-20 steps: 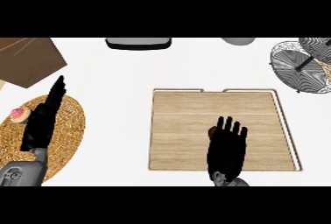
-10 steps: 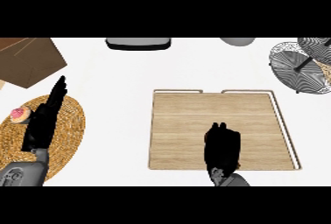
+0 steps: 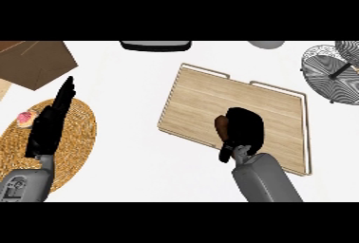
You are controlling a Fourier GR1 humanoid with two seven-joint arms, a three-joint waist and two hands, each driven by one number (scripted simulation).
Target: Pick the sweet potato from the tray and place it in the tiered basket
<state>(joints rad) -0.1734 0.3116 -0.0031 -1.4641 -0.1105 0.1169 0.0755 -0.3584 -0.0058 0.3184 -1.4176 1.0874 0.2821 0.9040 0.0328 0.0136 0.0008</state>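
Right of the frame's centre and slightly below it, the robot's right hand (image 3: 245, 129) sits curled over the sweet potato (image 3: 222, 127), its black fingers wrapped round the reddish-brown root so that only the left end of it shows past the hand. Hand and sweet potato lie over the lower middle of the wooden tray (image 3: 280, 107), a pale plank board with a thin raised rim, lying tilted across the white counter (image 3: 133, 95); whether the root is lifted off the wood cannot be told. The grey right forearm (image 3: 265, 179) runs down from the wrist to the lower edge.

Far to the upper right, well apart from the hand, the black wire tiered basket (image 3: 329, 71) stands at the frame's edge.

At lower left, the left hand (image 3: 51, 123) rests open with straight fingers pointing up, holding nothing, above a round woven mat (image 3: 77, 133). A small pink item (image 3: 25, 117) sits on the mat just beside it. A brown board (image 3: 32, 61) fills the upper left corner.
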